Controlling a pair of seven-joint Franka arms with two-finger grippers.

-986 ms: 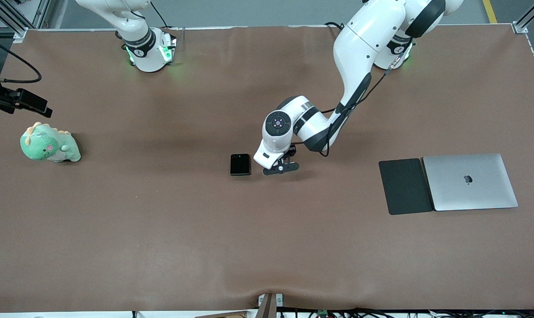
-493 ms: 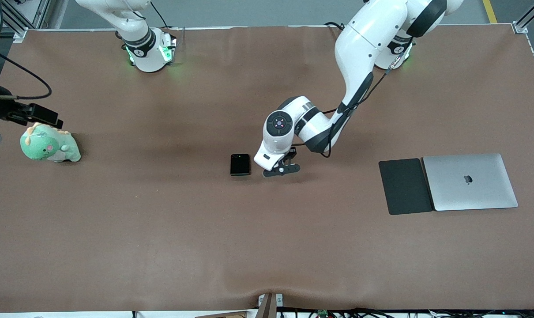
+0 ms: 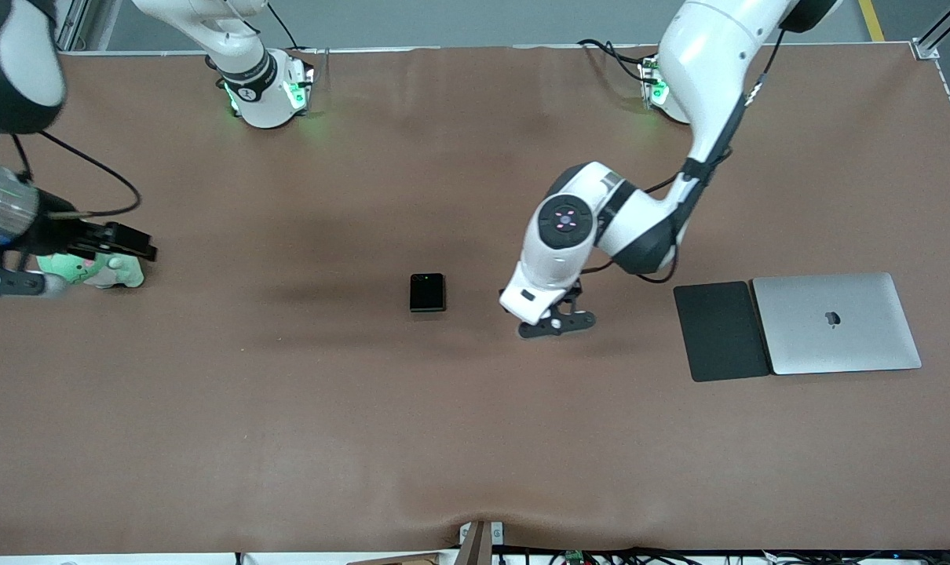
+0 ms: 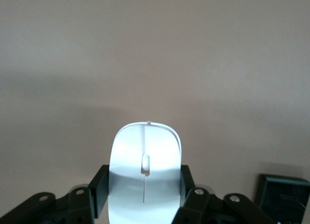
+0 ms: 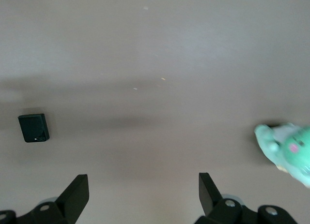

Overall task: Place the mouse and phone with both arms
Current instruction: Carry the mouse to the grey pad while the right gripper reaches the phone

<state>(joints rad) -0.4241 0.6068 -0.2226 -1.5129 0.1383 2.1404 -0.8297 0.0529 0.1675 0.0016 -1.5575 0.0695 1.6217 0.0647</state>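
Where pads pinch, smooth oval mouse gleams.

Tabletop plain brown cloth, no pattern. Phone black w/ tiny green dot nr one edge. Mouse white, thin dark centre line. Left tool black, silver screws; right tool black too. Arms white w/ black joint bands, bases lit green. Mouse pad flat matte black. Laptop silver, dark logo. Plush toy mint green, pink spot.
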